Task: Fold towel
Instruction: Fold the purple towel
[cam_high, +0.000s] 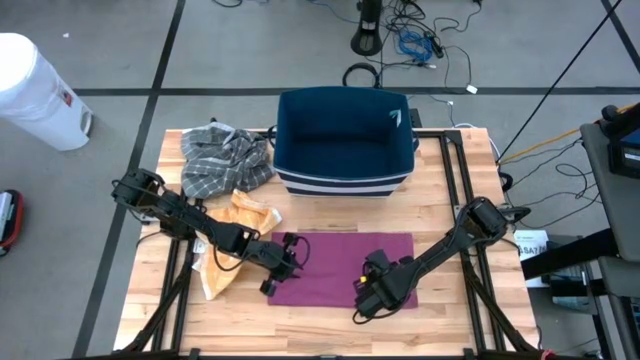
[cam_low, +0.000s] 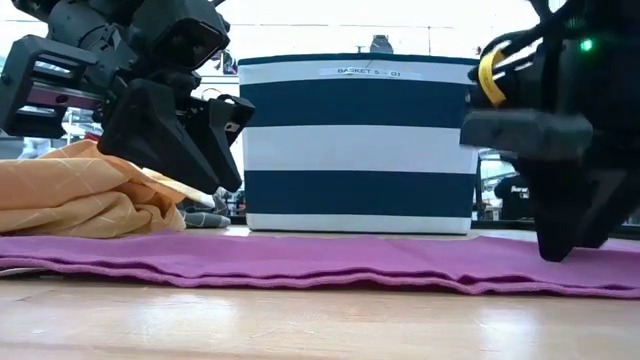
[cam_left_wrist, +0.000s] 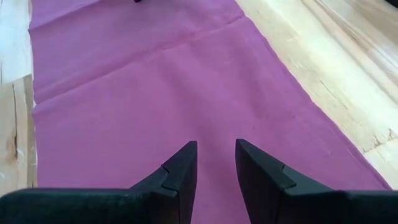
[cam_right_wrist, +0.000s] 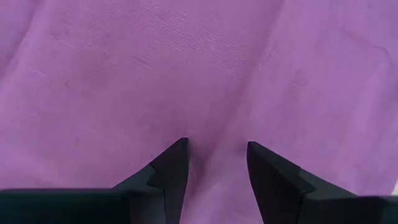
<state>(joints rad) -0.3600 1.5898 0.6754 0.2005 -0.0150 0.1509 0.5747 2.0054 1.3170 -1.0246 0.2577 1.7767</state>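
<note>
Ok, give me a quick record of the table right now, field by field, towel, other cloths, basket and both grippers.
towel: flat purple cloth towel, spread at table's front
left gripper: open, over towel's left edge
right gripper: open, over towel's front right part
basket: navy and white striped fabric basket, behind towel
other cloths: crumpled orange cloth; grey plaid cloth, back left

Both arms stretched in low toward the middle. Left end effector (cam_high: 283, 262) is angled down, fingers (cam_left_wrist: 180, 171) slightly apart. Right end effector (cam_high: 368, 295) is the same, gap a bit wider, nothing held.
</note>
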